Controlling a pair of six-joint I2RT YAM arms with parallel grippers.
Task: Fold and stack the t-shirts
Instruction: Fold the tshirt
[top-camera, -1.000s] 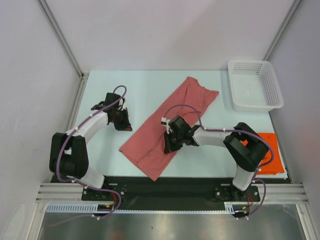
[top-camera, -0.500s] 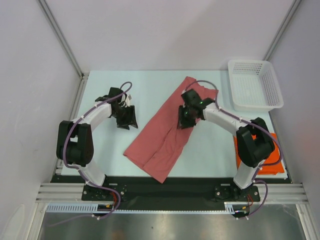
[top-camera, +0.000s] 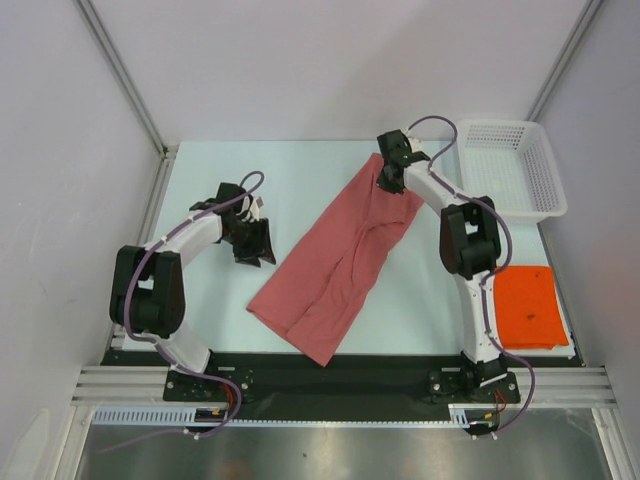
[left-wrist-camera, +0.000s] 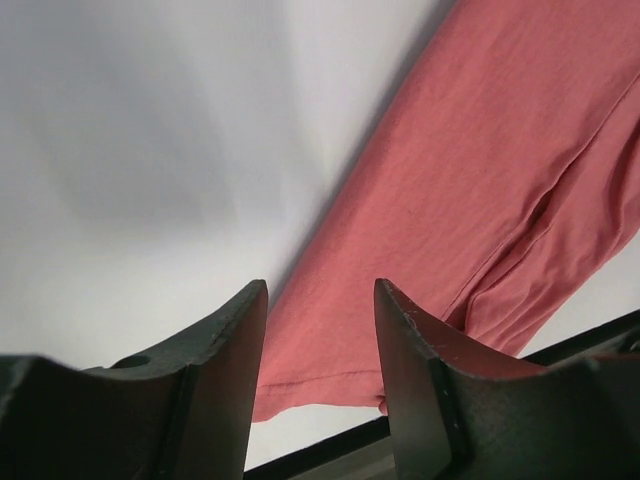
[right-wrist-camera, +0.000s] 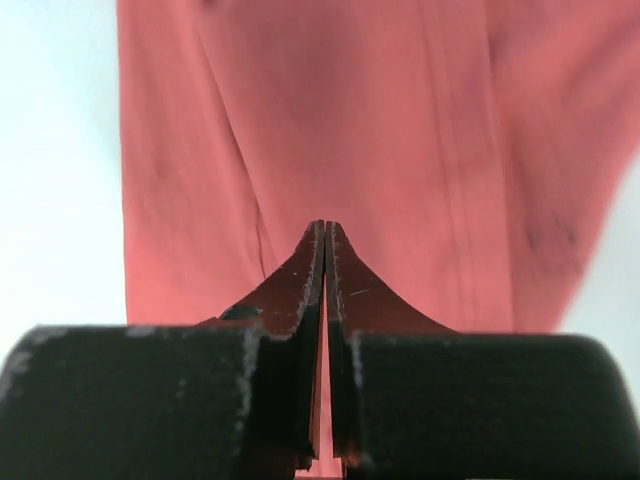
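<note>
We've swung the right gripper (top-camera: 392, 172) up beside the basket (top-camera: 510, 170), shut but empty above the far part of the pink shirt (top-camera: 335, 265), probably to straighten it. Our left gripper (top-camera: 255, 245) hovers half-open, empty, opposite the basket; the orange shirt (top-camera: 527, 305) lies before the basket.

— Where does the top view sit?
— High behind the arm bases (top-camera: 200, 385), looking down on the whole pale blue counter (top-camera: 300, 190).
— And the wrist views?
— Close and low: one looks past the left black end effector (left-wrist-camera: 320, 300), one past the right black end effector (right-wrist-camera: 325, 235). All three share the dusty pink-red cloth shirt (top-camera: 340, 260).
</note>
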